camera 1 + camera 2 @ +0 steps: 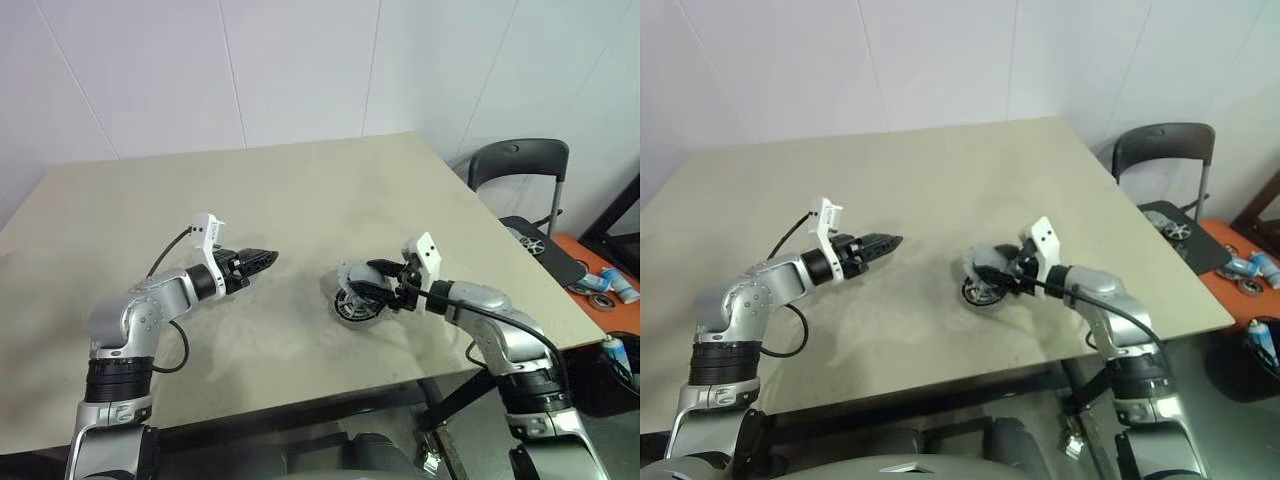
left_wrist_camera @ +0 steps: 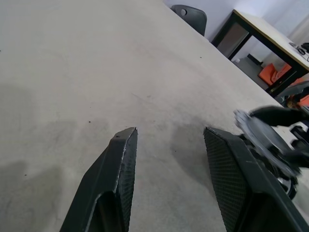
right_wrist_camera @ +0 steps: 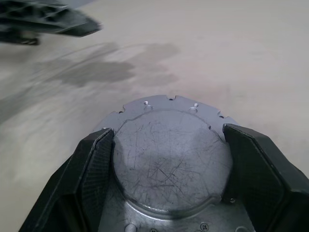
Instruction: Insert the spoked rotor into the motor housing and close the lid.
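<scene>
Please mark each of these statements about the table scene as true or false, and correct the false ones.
1. The right tool has its fingers on either side of the lid. True.
2. The left tool is holding the lid. False: its fingers are apart with nothing between them, above the bare table.
3. The lid is over the housing. True.
4. The lid has a smooth round edge. False: small notches are cut into its edge.
5. A black chair stands past the table's far right corner. True.
</scene>
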